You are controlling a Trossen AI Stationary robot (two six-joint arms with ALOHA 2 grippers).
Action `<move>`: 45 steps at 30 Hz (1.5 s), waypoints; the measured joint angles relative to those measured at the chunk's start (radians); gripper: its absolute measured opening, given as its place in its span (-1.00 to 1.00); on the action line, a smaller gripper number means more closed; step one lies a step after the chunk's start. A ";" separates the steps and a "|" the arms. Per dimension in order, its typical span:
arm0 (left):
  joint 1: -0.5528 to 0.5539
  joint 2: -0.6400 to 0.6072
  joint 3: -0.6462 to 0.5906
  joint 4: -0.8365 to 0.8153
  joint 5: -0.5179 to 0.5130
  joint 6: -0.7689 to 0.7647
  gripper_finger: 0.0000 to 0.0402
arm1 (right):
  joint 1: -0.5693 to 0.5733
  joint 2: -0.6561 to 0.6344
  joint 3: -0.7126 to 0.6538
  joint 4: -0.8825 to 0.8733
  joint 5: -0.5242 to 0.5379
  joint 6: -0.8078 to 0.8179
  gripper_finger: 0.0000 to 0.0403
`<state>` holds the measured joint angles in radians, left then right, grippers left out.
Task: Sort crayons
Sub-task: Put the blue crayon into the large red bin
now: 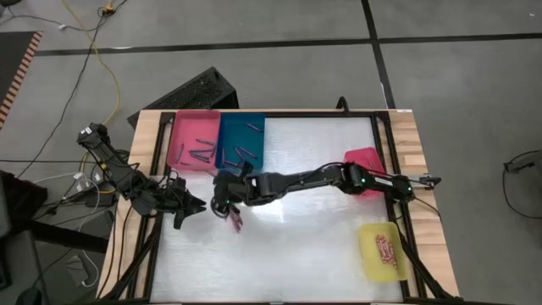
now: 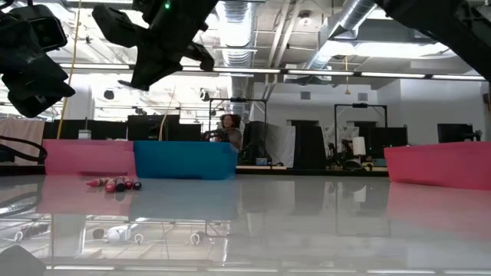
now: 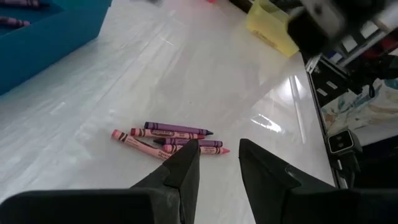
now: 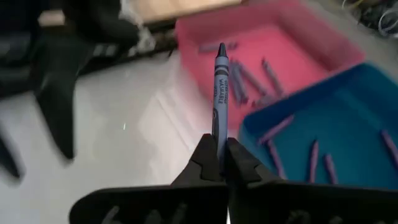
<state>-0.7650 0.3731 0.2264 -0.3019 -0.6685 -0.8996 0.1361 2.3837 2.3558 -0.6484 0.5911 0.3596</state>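
Carrying a thin grey-blue wax crayon (image 4: 219,93), the right pincer (image 4: 217,163), clamped on it, nears the pink plastic tray (image 4: 323,134) just ahead; next, release inside. Left pincer (image 3: 217,163), parted, above loose crayons (image 3: 168,137).

Overhead; table-level; two wrist close-ups — shared crayons (image 3: 168,138)

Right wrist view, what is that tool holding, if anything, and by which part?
The right tool is shut on a slim grey-blue paper-wrapped crayon, pinched at its lower end, pointed tip up. The left tool is open and holds nothing.
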 joint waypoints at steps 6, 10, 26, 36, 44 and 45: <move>0.000 0.000 0.000 0.000 -0.001 0.024 -0.49 | -0.067 0.001 0.000 0.141 -0.012 -0.071 -0.99; 0.000 0.000 0.000 0.000 -0.001 0.025 -0.49 | -0.109 0.001 0.000 0.211 -0.013 -0.082 -0.99; 0.000 0.000 0.000 0.000 -0.001 0.043 -0.49 | -0.212 0.013 -0.036 0.405 -0.070 -0.082 -0.99; 0.000 0.000 0.000 0.003 -0.001 0.042 -0.49 | -0.230 0.098 -0.037 0.523 -0.102 -0.132 -0.99; 0.000 0.000 0.000 0.001 0.003 0.047 -0.49 | -0.252 0.124 -0.035 0.559 -0.148 -0.134 -0.99; 0.000 0.000 0.000 0.000 0.001 0.047 -0.49 | -0.255 0.127 -0.036 0.563 -0.162 -0.133 -0.99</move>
<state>-0.7650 0.3729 0.2264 -0.3023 -0.6674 -0.8524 -0.1188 2.5107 2.3201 -0.0853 0.4293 0.2263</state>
